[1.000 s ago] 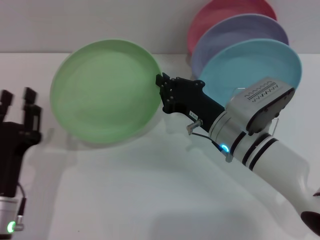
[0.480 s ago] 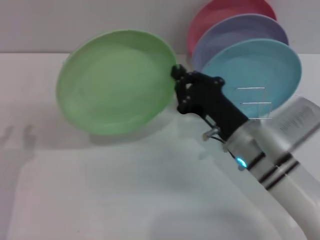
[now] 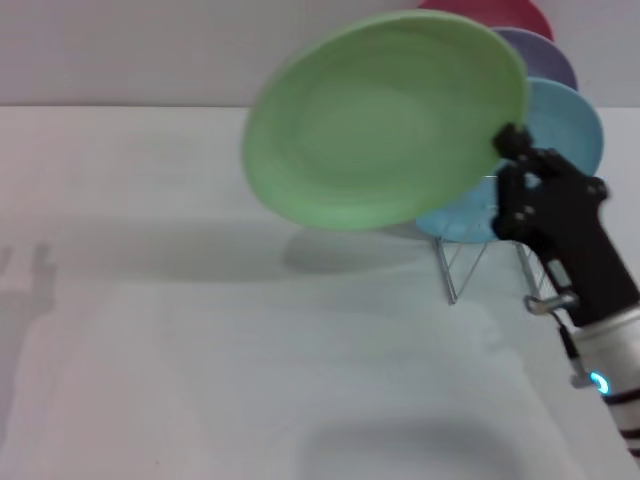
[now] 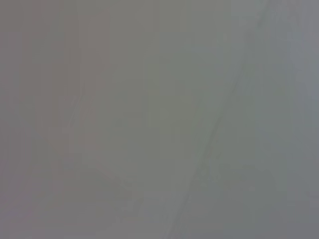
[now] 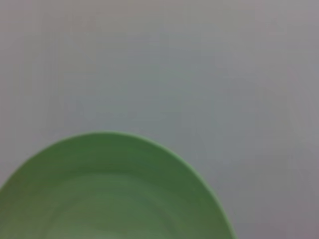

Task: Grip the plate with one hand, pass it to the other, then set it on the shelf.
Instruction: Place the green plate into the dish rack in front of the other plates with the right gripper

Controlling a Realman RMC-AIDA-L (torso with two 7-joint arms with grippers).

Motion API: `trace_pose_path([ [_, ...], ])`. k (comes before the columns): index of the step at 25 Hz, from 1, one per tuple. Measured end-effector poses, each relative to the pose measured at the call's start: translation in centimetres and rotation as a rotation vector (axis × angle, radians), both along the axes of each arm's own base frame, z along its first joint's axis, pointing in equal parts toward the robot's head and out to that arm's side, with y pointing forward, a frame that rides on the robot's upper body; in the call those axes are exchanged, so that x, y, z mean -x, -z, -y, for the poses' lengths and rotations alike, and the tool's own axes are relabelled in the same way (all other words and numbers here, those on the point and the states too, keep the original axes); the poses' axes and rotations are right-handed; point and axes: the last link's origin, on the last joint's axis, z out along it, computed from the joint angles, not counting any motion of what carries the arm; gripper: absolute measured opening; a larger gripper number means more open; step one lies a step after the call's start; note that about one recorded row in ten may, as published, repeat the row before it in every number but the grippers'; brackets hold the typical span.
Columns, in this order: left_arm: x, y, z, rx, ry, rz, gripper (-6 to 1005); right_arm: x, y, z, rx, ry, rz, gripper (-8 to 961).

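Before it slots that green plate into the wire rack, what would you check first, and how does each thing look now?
1. Grip: right gripper pinches the rim of the round light green plastic plate: ok.
2. Plate off the white table: ok.
3. Thin silver wire shelf in view: ok.
4. Free slot ahead of the turquoise-blue plate: cannot tell.
5. Plate lined up with a slot: not ok, it hangs above, tilted.
6. Left gripper out of the way: cannot tell, not in view.

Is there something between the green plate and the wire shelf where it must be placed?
No. The right gripper holds the green plate in the air, overlapping the blue plate, which already stands in the shelf with the lavender plate behind. No free slot is visible.
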Motion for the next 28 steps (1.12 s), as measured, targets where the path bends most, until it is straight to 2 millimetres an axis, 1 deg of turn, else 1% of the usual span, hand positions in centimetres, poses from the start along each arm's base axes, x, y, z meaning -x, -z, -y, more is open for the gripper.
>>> trace_pose_path([
  [2, 0.1, 0.0, -0.1, 0.007, -0.003, 0.005, 463, -0.3, -0.2, 0.3, -0.011, 0.008, -0.005, 16],
  [3, 0.2, 0.1, -0.2, 0.017, -0.008, 0.011, 463, -0.9, -0.6, 0.9, -0.030, 0.026, -0.015, 16],
  [4, 0.2, 0.1, -0.2, 0.017, -0.008, 0.011, 463, -0.9, -0.6, 0.9, -0.030, 0.026, -0.015, 16],
  [5, 0.3, 0.1, -0.3, 0.025, -0.014, 0.013, 463, -1.7, -1.1, 1.1, -0.044, 0.044, -0.025, 16],
  [7, 0.3, 0.2, -0.4, 0.029, -0.019, 0.013, 463, -2.0, -1.4, 1.2, -0.049, 0.051, -0.030, 16],
  [8, 0.4, 0.3, -0.5, 0.034, -0.023, 0.013, 463, -3.2, -2.2, 1.1, -0.054, 0.066, -0.039, 16],
  [9, 0.4, 0.3, -0.5, 0.034, -0.023, 0.013, 462, -3.2, -2.2, 1.1, -0.054, 0.066, -0.039, 16],
  [10, 0.4, 0.3, -0.5, 0.035, -0.025, 0.013, 462, -4.0, -2.8, 1.0, -0.047, 0.067, -0.050, 17],
  [11, 0.4, 0.3, -0.5, 0.036, -0.026, 0.014, 462, -4.0, -2.8, 1.0, -0.047, 0.067, -0.050, 17],
  [13, 0.4, 0.4, -0.5, 0.038, -0.027, 0.018, 462, -5.4, -4.0, 0.7, -0.037, 0.064, -0.046, 17],
  [14, 0.4, 0.4, -0.5, 0.038, -0.027, 0.018, 462, -5.4, -4.0, 0.7, -0.037, 0.064, -0.046, 17],
  [15, 0.4, 0.5, -0.5, 0.040, -0.028, 0.022, 462, -6.0, -4.6, 0.6, -0.037, 0.066, -0.039, 17],
  [19, 0.2, 0.9, -0.6, 0.049, -0.035, 0.038, 461, -6.7, -5.2, 0.5, -0.036, 0.074, -0.023, 17],
  [23, -0.2, 1.4, -0.7, 0.059, -0.026, 0.061, 461, -7.5, -5.9, 0.4, -0.023, 0.078, -0.002, 17],
  [28, -0.7, 1.8, -0.9, 0.068, -0.017, 0.074, 460, -7.9, -6.2, 0.2, -0.027, 0.094, 0.016, 16],
])
